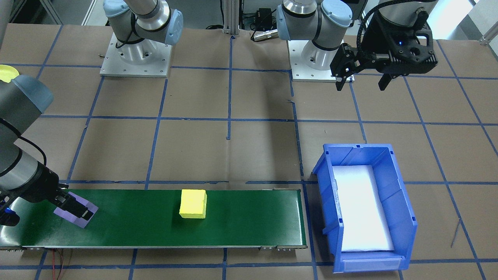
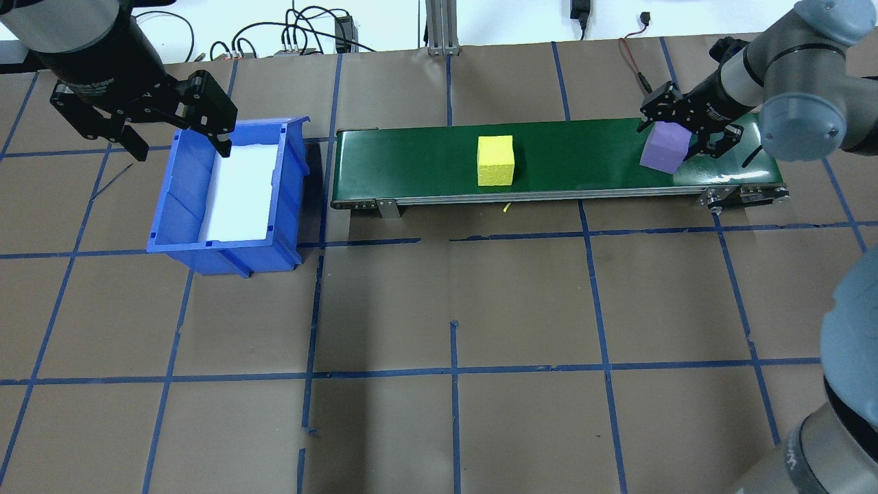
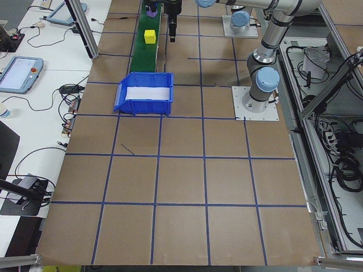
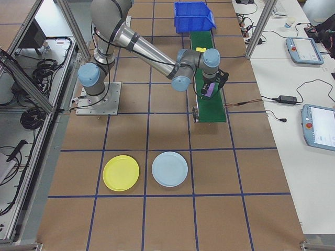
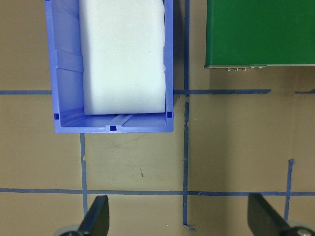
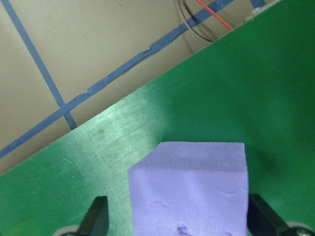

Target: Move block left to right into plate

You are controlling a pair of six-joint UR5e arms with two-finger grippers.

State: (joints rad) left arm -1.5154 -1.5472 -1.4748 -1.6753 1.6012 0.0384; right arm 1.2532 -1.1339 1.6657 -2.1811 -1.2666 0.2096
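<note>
A purple block [image 2: 664,149] rests on the right end of the green conveyor belt [image 2: 411,161]. My right gripper [image 2: 680,136] stands open around it. In the right wrist view the purple block [image 6: 189,189] sits between the fingers [image 6: 98,216], with a small gap on the left side only. A yellow block [image 2: 495,160] lies mid-belt, also seen from the front [image 1: 193,203]. The yellow plate [image 4: 121,173] lies on the table on my right side, far from the belt. My left gripper [image 2: 182,151] hangs open and empty above the table beside the blue bin.
The blue bin [image 2: 164,206], with a white liner, stands off the belt's left end. A light blue plate [image 4: 169,169] lies next to the yellow one. Blue tape lines grid the brown table. Cables run behind the belt.
</note>
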